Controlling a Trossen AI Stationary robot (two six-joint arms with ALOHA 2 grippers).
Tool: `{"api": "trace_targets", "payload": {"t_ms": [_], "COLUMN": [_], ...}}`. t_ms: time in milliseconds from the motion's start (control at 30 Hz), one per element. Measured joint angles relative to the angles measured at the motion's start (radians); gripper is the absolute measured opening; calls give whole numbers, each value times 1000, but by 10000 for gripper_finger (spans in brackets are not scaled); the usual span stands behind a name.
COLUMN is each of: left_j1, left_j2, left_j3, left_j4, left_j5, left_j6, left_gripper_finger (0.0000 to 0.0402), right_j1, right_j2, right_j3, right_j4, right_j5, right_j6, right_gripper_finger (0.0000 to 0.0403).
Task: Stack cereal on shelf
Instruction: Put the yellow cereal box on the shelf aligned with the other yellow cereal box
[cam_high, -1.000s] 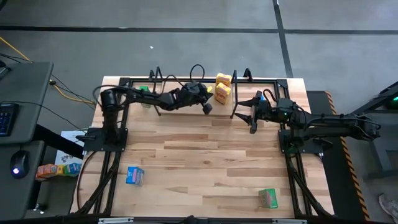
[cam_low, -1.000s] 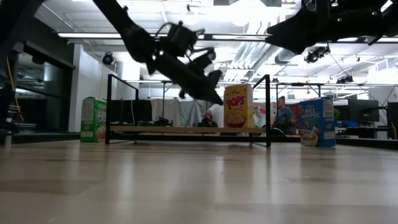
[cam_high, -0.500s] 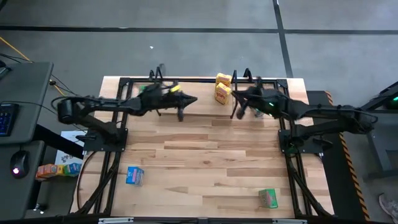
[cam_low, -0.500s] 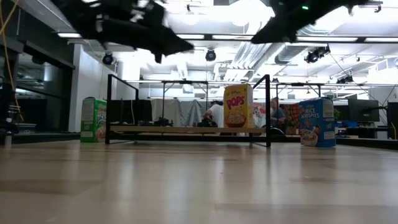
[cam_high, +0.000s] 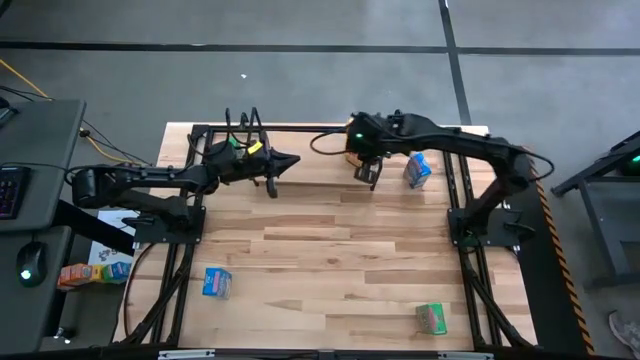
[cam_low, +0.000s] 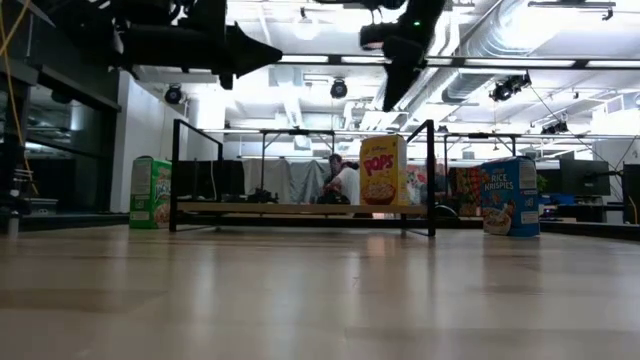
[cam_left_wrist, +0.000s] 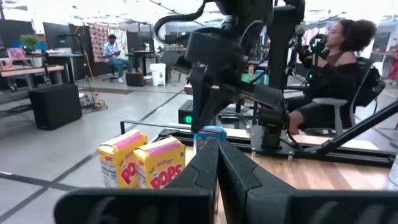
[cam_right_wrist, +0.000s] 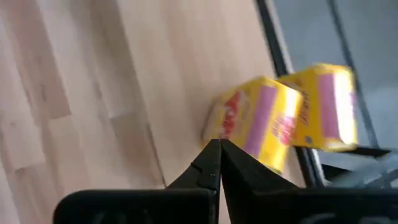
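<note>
**Right arm over the yellow boxes, four boxes not yet shelved**

Right gripper (cam_high: 372, 172) hanging above the right end of the shelf (cam_low: 300, 209), just in front of the two yellow cereal boxes (cam_high: 357, 146), which stand upright side by side there, touching or nearly so. Jaws pressed together and empty, as the right wrist view shows, tips aimed down at the nearer yellow box (cam_right_wrist: 258, 121). Still moving, and probably shut because nothing is being carried: a closed, raised tool clears the wire hoop upright (cam_low: 432, 178) and the boxes beneath.

Left gripper (cam_high: 281, 162) held high over the shelf's left half, jaws likewise together with nothing between them, pointing toward the right arm.

Remaining cereal scattered: one green box (cam_low: 150, 192) upright beyond the shelf's left hoop; one blue box (cam_high: 418, 169) on the tabletop (cam_high: 330, 260) just right of the shelf, near the right arm's forearm; a second blue box (cam_high: 216, 282) near the front left; a second green box (cam_high: 432, 318) near the front right. Both front boxes well apart from either gripper.

Judging by this layout, task roughly a third done. Likely next: the blue box beside the shelf, being nearest. Jaws to be spread first, then lowered around the box's narrow faces. Risk: brushing the yellow pair and toppling light cardboard.
</note>
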Motion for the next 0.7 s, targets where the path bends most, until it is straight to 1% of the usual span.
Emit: {"api": "trace_targets", "payload": {"t_ms": [133, 267, 600, 700], "left_j1": [0, 0, 0, 0], "left_j2": [1, 1, 1, 1], "left_j3": [0, 0, 0, 0], "left_j4": [-17, -22, -20, -20], "left_j5": [0, 0, 0, 0], "left_j6": [9, 10, 10, 10], "left_gripper_finger": [0, 0, 0, 0], "right_j1": [0, -1, -41, -53], "right_j2": [96, 151, 174, 174], "right_j3": [90, 113, 68, 68], "right_j4": [-90, -164, -109, -109], "right_j5": [-26, -23, 74, 81], "right_j6": [-14, -14, 34, 49], "right_gripper_finger": [1, 0, 0, 0]}}
